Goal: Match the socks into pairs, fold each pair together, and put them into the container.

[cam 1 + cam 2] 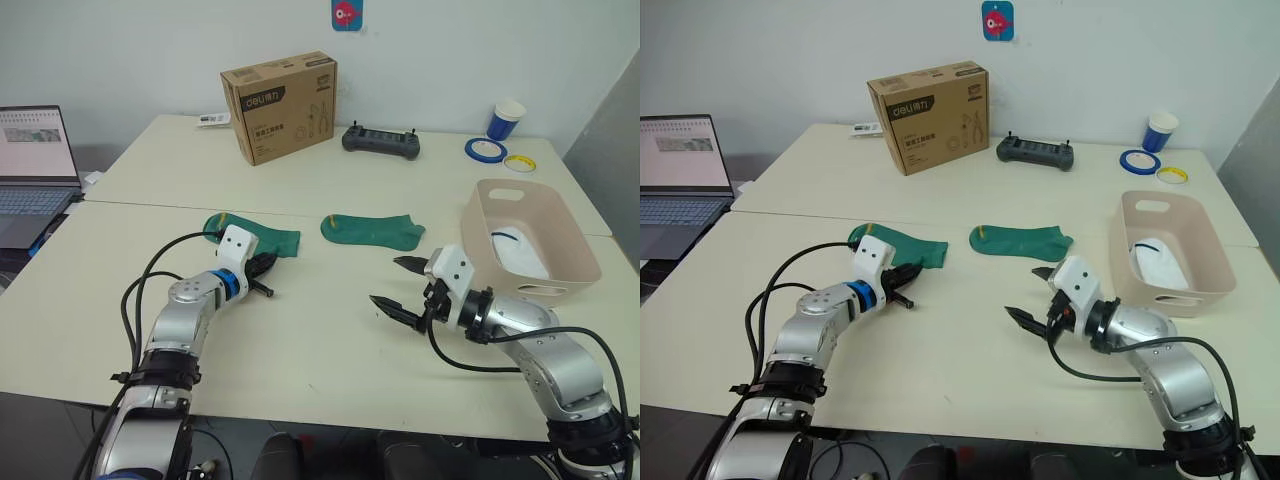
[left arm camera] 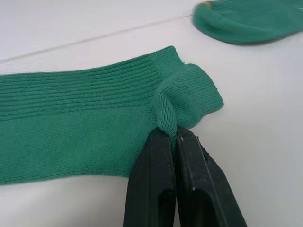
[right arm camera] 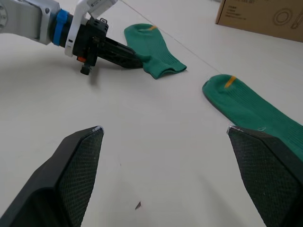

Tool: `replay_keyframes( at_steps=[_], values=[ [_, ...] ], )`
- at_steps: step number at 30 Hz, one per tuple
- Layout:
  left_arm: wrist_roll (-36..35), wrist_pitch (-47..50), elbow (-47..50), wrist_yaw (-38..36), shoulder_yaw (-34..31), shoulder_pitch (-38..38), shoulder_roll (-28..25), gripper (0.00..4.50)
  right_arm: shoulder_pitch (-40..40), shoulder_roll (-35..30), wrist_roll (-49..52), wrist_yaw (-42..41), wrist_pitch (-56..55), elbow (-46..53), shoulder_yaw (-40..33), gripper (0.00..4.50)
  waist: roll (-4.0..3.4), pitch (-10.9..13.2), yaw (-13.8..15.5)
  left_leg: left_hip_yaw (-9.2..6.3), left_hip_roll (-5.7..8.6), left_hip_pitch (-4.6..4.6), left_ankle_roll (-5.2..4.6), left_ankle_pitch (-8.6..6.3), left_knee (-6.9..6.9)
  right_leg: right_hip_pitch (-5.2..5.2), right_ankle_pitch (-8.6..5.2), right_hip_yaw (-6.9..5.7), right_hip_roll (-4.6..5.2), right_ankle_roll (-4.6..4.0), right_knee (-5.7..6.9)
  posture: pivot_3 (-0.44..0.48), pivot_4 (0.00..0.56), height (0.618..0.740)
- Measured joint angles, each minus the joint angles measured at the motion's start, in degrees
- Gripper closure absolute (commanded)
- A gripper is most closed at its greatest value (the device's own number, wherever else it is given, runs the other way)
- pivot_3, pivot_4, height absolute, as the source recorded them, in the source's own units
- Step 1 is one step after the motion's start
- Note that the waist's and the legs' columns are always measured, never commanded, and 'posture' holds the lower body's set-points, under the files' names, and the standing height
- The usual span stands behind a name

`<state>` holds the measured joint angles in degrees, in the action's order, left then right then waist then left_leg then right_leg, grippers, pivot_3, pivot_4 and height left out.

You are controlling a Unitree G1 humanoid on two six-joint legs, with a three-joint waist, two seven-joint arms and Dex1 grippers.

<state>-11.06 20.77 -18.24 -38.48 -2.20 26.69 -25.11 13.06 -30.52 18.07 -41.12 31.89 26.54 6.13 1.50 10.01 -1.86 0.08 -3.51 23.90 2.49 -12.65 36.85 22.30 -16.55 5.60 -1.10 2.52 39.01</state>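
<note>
Already pinched: left gripper clamped on near green sock edge, flat on table. Soft, light, floppy; likely drags. Right gripper wide open, beside second green sock.

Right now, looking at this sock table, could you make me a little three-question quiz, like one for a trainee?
1. True or false: the left gripper has its fingers shut on a fold at the edge of the nearer green sock.
2. What colour is the sock lying in the pink container?
A) blue B) white C) green
3. Fill the gap: the right gripper hovers over the table with its fingers ____, holding nothing.

Key:
1. True; the left wrist view shows the fingers pinching the fabric.
2. B, a white sock with a dark stripe.
3. Open; the second green sock lies just beyond it.
</note>
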Motion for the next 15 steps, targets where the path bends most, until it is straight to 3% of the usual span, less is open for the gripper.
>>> replay_keyframes(
  at_steps=[5,7,12,15],
  values=[
    [-7.31,13.15,23.51,-9.75,6.33,-12.31,-6.40,4.46,-1.81,-4.36,2.93,-3.11,0.14,0.75,-2.91,0.00,0.03,0.03,-0.38,0.05,0.02,-0.01,0.01,-0.01,-0.10,0.00,-0.04,0.02,0.13,-0.04,-0.04,0.000,0.150,0.740],
    [-10.32,18.02,29.70,-11.01,9.58,-14.12,-5.36,4.46,-1.73,-5.56,3.40,-3.89,-0.01,-0.40,-4.68,0.00,0.08,0.06,0.10,0.00,0.05,-0.01,0.00,0.00,-0.03,-0.02,-0.11,-0.05,0.15,0.05,-0.04,0.000,0.150,0.740],
    [-14.79,25.23,34.37,-10.29,13.38,-13.28,-0.86,4.46,-1.66,-5.49,3.64,-3.86,-0.02,-1.00,-4.92,0.00,0.10,0.07,-0.22,0.03,0.04,-0.07,0.00,0.01,0.09,-0.04,-0.03,0.04,0.10,0.07,0.00,0.000,0.150,0.740],
    [-15.31,26.33,34.36,-10.51,16.02,-13.29,0.09,3.84,-1.84,-5.57,4.15,-3.83,0.51,-1.17,-5.54,0.00,0.10,0.07,-0.63,0.00,0.03,-0.06,0.00,0.00,0.05,-0.02,-0.04,0.05,0.06,0.06,0.00,0.000,0.150,0.740]
  ],
)
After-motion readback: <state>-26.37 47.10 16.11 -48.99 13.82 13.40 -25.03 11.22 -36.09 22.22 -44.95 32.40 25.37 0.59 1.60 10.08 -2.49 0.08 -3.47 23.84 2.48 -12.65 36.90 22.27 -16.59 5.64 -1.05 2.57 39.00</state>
